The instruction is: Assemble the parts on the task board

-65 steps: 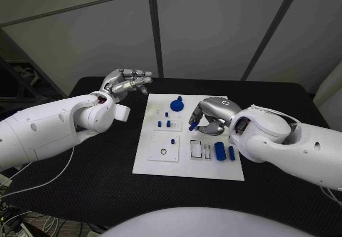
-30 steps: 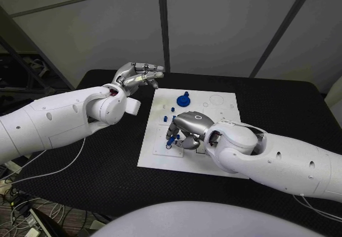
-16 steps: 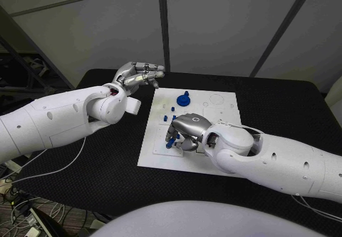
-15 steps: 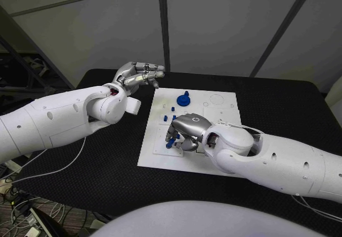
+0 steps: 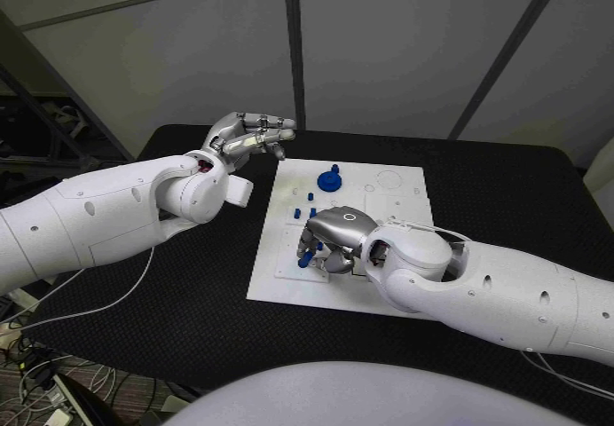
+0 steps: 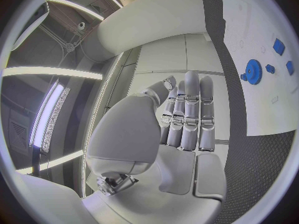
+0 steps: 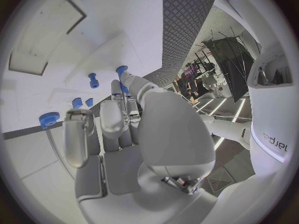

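Held a small blue peg [image 5: 304, 258] tight in the right hand [image 5: 335, 232] fingers over the task board [image 5: 397, 202] in the worktop's middle, left hand [image 5: 251, 134] loosely curled and empty; might have tipped and missed its hole.

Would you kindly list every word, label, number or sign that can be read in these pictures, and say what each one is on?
"tajd" is roughly how the dark lettering reads, seen upside down, on the white arm in the right wrist view; the reading is uncertain.
The task board carries only outlined shapes, no words.
The blue parts, such as the gear, show no markings.
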